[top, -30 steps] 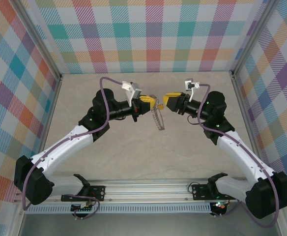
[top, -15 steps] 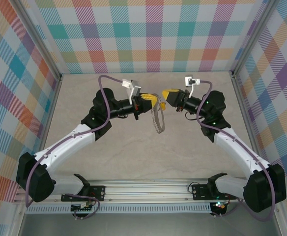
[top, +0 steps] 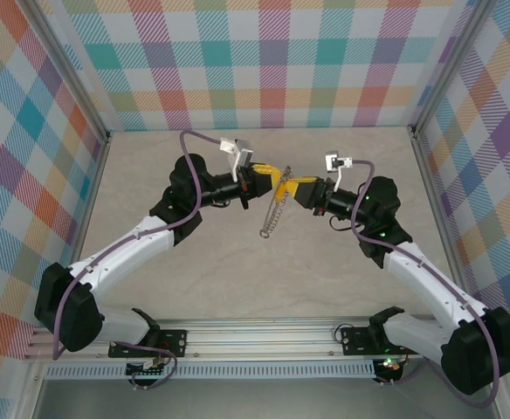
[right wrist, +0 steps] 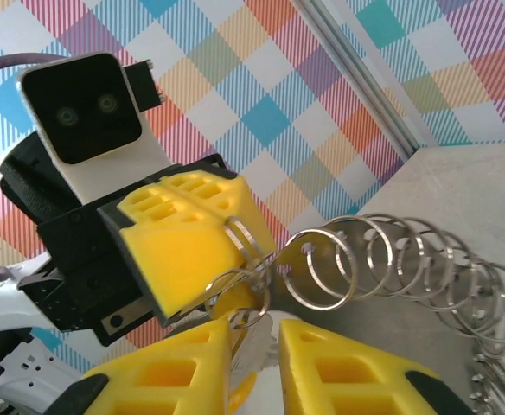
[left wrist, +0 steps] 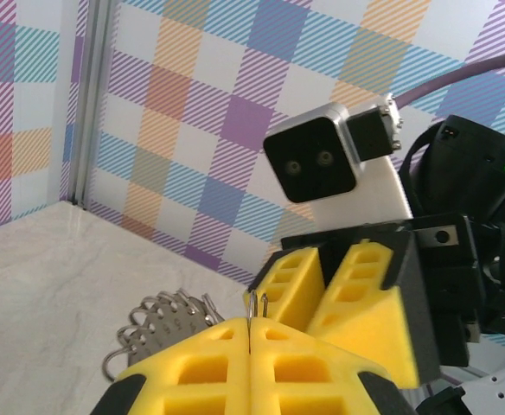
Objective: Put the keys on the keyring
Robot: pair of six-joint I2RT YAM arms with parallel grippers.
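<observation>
I have both arms raised and meeting over the middle of the bench (top: 194, 279). The keyring (top: 270, 220) hangs between them as a loose string of fine silvery loops, its lower end dangling toward the surface.

The left claw (top: 268, 176) is clenched on the top of it. In its own wrist view the pads of the left claw (left wrist: 249, 324) are pressed flat together, with a thin wire loop poking out at the seam. The rest of the keyring (left wrist: 162, 322) bunches just beside the left pad.

The right claw (top: 292, 188) is nose to nose with the left one. From its wrist I see a narrow gap between the pads of the right claw (right wrist: 254, 333), and an end loop sits right at the mouth. I cannot tell whether it is grasping that loop or only touching it. The keyring (right wrist: 391, 259) trails off to the right in overlapping coils, away from the left claw (right wrist: 179, 251).

I judge this thing to be very light, limp and slippery. It will swing and twist with any jerk, and the wire is thin enough to slide out of the foam pads. The best hold is on a single end loop, pinched flat and close to the left grip, so the short span between the claws is taut.
</observation>
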